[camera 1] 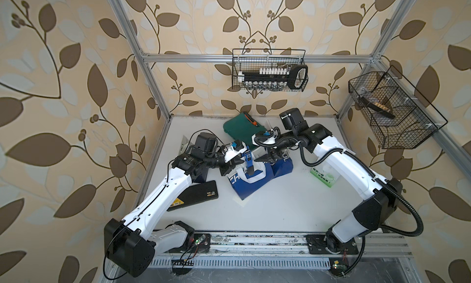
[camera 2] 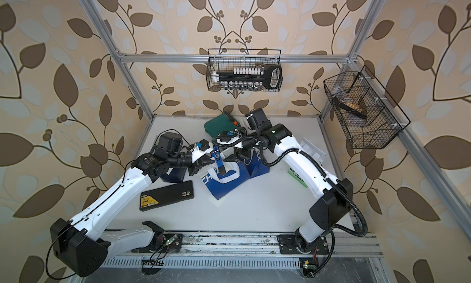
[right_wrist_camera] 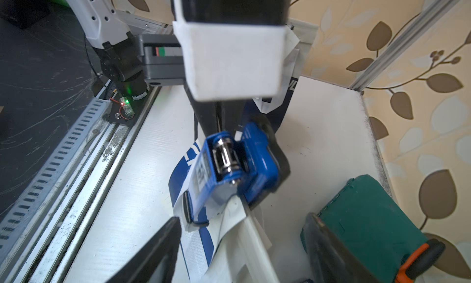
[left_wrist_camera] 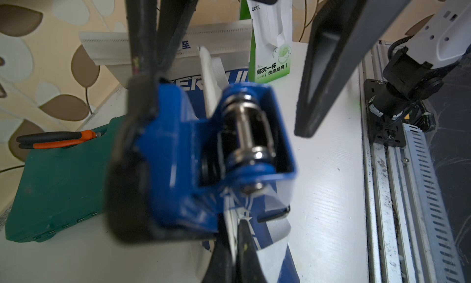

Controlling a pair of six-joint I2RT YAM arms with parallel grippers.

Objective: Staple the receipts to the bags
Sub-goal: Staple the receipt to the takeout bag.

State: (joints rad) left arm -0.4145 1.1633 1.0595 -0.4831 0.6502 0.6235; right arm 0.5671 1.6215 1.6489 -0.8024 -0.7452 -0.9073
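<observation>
A blue-and-white bag lies mid-table with its white-handled top toward the arms. A blue stapler stands on that top edge, clamped over white paper. My left gripper is shut on a thin white-and-blue sheet at the bag's top, right behind the stapler. My right gripper is open, one finger on each side of the stapler and clear of it. A pale receipt corner pokes out from under the bag.
A second navy bag lies under the right wrist, and a third under the left forearm. The green-and-white bag is on the right. The dark green pouch sits at the back. A black case lies front left.
</observation>
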